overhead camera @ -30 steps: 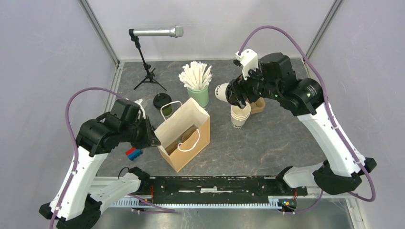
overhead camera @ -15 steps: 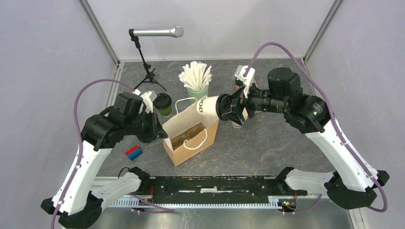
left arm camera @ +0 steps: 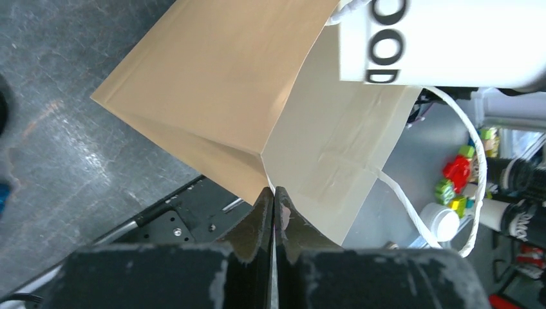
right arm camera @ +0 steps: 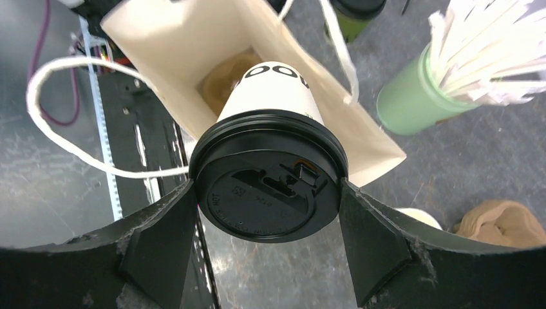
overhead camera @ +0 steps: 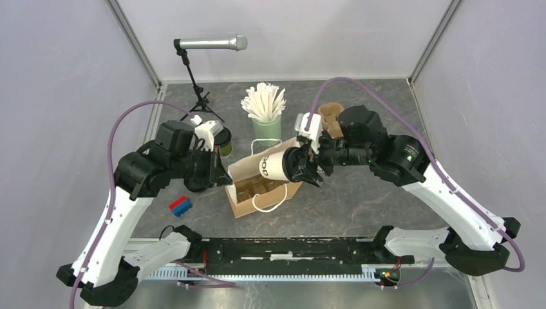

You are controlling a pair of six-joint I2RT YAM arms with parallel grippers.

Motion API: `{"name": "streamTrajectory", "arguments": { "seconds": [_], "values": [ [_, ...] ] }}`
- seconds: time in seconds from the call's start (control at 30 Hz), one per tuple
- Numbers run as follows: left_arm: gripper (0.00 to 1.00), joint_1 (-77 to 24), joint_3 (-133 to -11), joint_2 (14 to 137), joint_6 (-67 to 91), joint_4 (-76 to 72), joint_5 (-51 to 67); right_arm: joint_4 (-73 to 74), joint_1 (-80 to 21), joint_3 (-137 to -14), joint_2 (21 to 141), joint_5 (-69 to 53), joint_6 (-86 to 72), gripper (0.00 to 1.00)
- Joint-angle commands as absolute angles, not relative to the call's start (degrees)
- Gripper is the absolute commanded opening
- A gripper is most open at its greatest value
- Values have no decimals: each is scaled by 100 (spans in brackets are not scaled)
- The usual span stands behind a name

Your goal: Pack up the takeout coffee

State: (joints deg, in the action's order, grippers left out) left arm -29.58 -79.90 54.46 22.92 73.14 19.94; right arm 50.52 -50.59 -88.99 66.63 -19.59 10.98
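Observation:
A white takeout coffee cup [overhead camera: 273, 166] with dark print and a black lid [right arm camera: 267, 187] hangs tilted in the air, its base pointing into the mouth of a brown paper bag [overhead camera: 248, 168]. My right gripper [overhead camera: 302, 166] grips the cup at the lid rim [right arm camera: 266, 193]. A brown pulp carrier [right arm camera: 222, 80] lies at the bag's bottom. My left gripper [left arm camera: 275, 196] is shut on the bag's [left arm camera: 212, 96] rim at a corner fold, at the bag's left end [overhead camera: 226, 177]. An olive-green lidded cup [overhead camera: 223, 143] stands behind the left wrist, partly hidden.
A mint-green cup of white sticks [overhead camera: 265, 125] stands just behind the bag. Another pulp carrier [overhead camera: 329, 116] lies at the back right, with a cream cup rim [right arm camera: 418, 219] near it. A microphone on a stand [overhead camera: 209, 44] is at the back left. Red and blue blocks [overhead camera: 180, 206] lie front left.
The right gripper carried the white cup left and down to the bag's mouth. The left gripper closed on the bag's rim, and the bag shifted toward the right.

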Motion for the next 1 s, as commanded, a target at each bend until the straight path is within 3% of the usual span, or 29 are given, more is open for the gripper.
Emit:
{"name": "streamTrajectory", "arguments": {
  "seconds": [0.0,0.17,0.33,0.4,0.43,0.6,0.97],
  "values": [
    [5,-2927,-7973,5416,1270,7068,2167,5334,-5328,-8795,6734,-1227,1477,70],
    [8,-2903,-7852,5551,1060,6456,1733,5496,-5774,-9040,7057,-814,1567,70],
    [33,-2849,-8120,5644,1399,6294,1381,5384,-6309,-9318,7453,-411,1503,70],
    [51,-2844,-8301,5605,1698,6562,1199,5462,-6538,-9480,7655,-145,1496,69],
    [53,-2846,-8392,5576,1810,6723,1171,5513,-6654,-9566,7749,-80,1495,69],
    [61,-2839,-8566,5193,2564,7463,830,5503,-6907,-9697,7951,93,1485,70],
    [61,-2844,-8355,5049,2991,8208,18,5730,-6926,-9650,8024,98,1539,70]
  ]
}}
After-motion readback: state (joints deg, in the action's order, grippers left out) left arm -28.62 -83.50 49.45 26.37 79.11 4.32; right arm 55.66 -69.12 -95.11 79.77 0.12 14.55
